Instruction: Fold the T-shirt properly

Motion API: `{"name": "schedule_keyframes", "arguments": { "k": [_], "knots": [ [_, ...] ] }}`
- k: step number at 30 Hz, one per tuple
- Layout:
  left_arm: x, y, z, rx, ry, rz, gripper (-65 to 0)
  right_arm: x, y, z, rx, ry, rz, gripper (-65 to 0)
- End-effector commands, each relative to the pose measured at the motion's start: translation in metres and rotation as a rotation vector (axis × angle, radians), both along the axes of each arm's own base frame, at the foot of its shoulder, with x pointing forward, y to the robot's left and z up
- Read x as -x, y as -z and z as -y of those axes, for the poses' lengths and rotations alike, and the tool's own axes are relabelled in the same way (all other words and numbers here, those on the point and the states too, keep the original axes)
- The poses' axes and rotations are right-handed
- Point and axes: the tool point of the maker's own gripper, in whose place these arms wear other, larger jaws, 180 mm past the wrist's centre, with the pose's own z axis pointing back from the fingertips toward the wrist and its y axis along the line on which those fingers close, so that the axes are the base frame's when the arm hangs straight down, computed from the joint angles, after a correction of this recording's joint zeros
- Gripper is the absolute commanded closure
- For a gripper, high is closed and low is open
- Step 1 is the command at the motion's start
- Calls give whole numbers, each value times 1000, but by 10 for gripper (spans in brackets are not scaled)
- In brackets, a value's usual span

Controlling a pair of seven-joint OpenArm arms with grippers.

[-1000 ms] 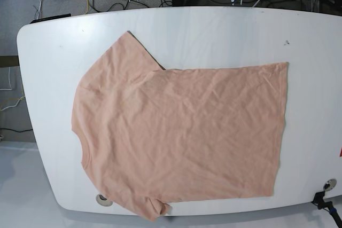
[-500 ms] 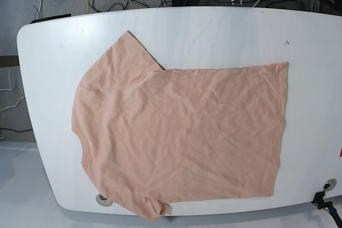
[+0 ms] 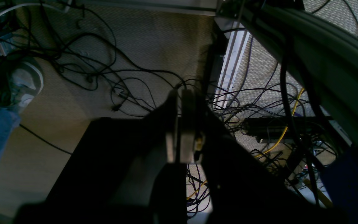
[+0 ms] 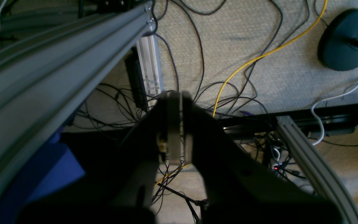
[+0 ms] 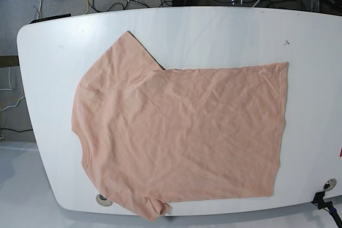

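The peach T-shirt [image 5: 176, 132] lies spread flat and lightly wrinkled on the white table [image 5: 224, 30], collar to the left, hem to the right, one sleeve pointing to the far side and one at the near edge. Both grippers show at the top edge of the base view. In the left wrist view my left gripper [image 3: 180, 93] hangs shut over the cabled floor beyond the table, nothing between its fingers. My right gripper [image 4: 175, 95] in the right wrist view is likewise shut and empty above the floor.
Tangled cables and a yellow cable [image 4: 250, 60] cover the carpet behind the table. Aluminium frame rails [image 4: 57, 62] run beside both grippers. A round dark stand base [image 4: 343, 39] sits on the floor. A clamp [image 5: 323, 198] grips the table's near right edge.
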Motion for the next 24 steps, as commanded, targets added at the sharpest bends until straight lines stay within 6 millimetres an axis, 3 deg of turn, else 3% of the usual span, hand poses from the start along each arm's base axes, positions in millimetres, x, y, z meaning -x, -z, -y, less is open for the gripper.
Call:
{"name": "schedule_keyframes", "arguments": {
  "k": [1,6,10,18,24],
  "knots": [
    [1,0,-2,1,2,1,0,3,0,-1,-4,-2,0,-8],
    [1,0,-5,-4,4,11,0,14,0,0,-3,-6,-6,-7],
    [7,0,-6,-7,5,7,0,29,-1,11,15,-12,-16,-7],
    [44,-4,-22,-29,19,-2,0,64,-8,55,81,-47,-15,-7],
    [52,-5,-18,-22,13,10,0,73,-9,58,84,-51,-22,0]
  ]
}}
